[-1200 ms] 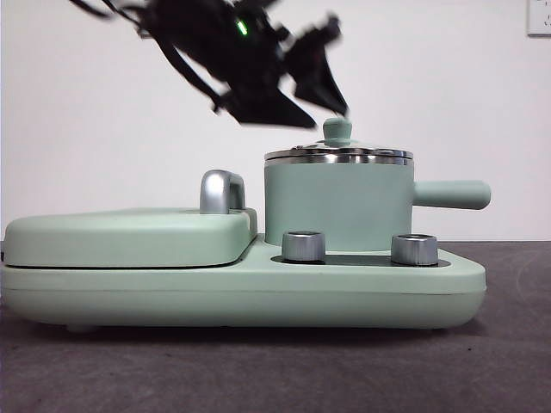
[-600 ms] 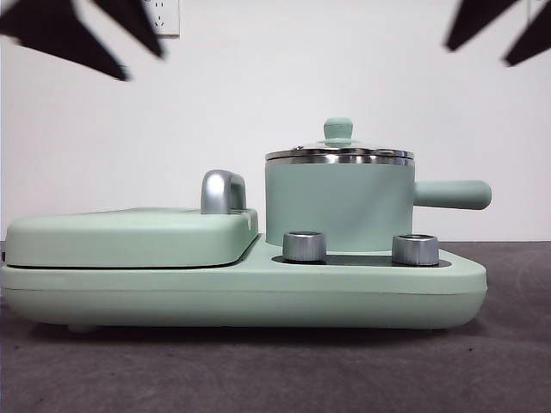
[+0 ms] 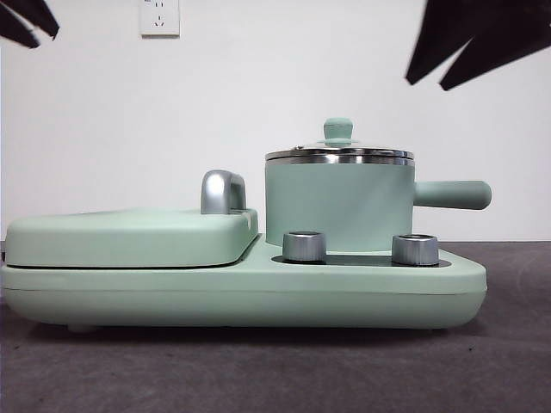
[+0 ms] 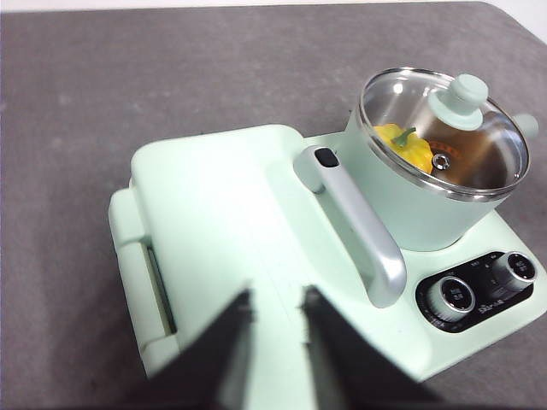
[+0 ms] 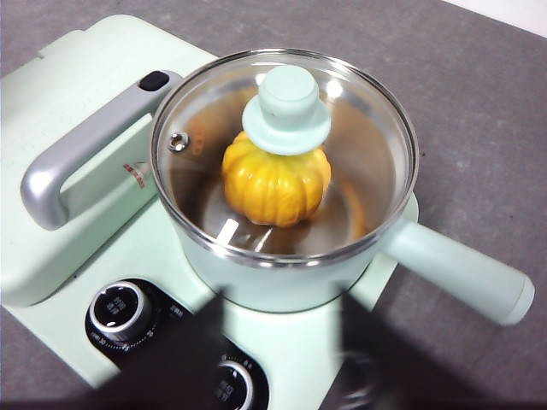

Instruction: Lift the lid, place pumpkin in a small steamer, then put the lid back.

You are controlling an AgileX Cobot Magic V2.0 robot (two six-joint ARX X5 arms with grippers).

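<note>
The small steamer (image 3: 337,206) stands on the right of the mint-green cooker unit, its side handle (image 3: 452,194) pointing right. The lid (image 3: 338,153) sits shut on the steamer, knob (image 3: 337,129) up. Through the glass in the right wrist view, the pumpkin (image 5: 273,190) lies inside the steamer (image 5: 282,286) under the lid (image 5: 363,162). It also shows in the left wrist view (image 4: 408,147). My right gripper (image 5: 282,295) is open and empty, high above the steamer. My left gripper (image 4: 275,295) is open and empty, high over the flat cover.
The wide flat hinged cover (image 3: 129,237) with its chrome handle (image 3: 221,191) fills the unit's left side. Two steel knobs (image 3: 303,245) stand in front of the steamer. Black arm tips show at the top left corner (image 3: 26,21) and top right (image 3: 478,39).
One second ago an arm hung right by the lid's knob. It has since pulled up and away, and only black tips show at the top corners. The lid stays on the steamer.
</note>
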